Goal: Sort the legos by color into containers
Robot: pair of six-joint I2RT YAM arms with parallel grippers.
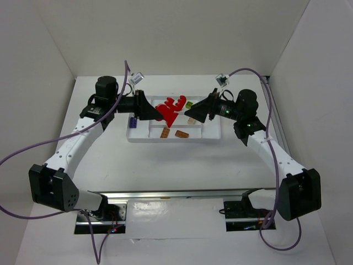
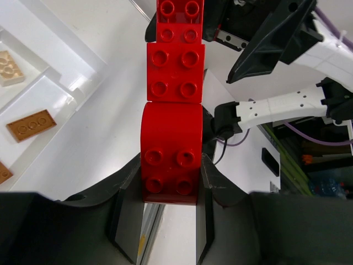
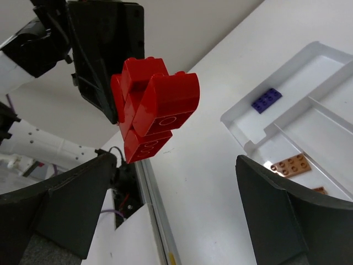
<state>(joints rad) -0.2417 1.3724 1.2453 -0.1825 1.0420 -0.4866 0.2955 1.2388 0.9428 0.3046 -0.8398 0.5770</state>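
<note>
My left gripper [image 1: 159,112] is shut on a snapped-together cluster of red legos [image 1: 171,107] and holds it in the air over the white divided tray [image 1: 212,135]. In the left wrist view the red row [image 2: 172,138] runs up from between the fingers [image 2: 127,215]. My right gripper [image 1: 194,112] is open and empty, facing the cluster from the right. In the right wrist view the red cluster [image 3: 154,113] hangs ahead and to the left of the wide-open fingers [image 3: 298,221]. The tray holds orange bricks [image 1: 164,132] [image 1: 181,134], a tan brick [image 1: 191,120], a green brick [image 1: 189,104] and a purple brick [image 1: 133,121].
The purple brick [image 3: 266,100] lies in the tray's end compartment and an orange brick [image 3: 291,164] in a neighbouring one. Orange and tan bricks [image 2: 31,125] [image 2: 8,67] show in the left wrist view. A metal rail [image 1: 176,193] runs along the near table edge.
</note>
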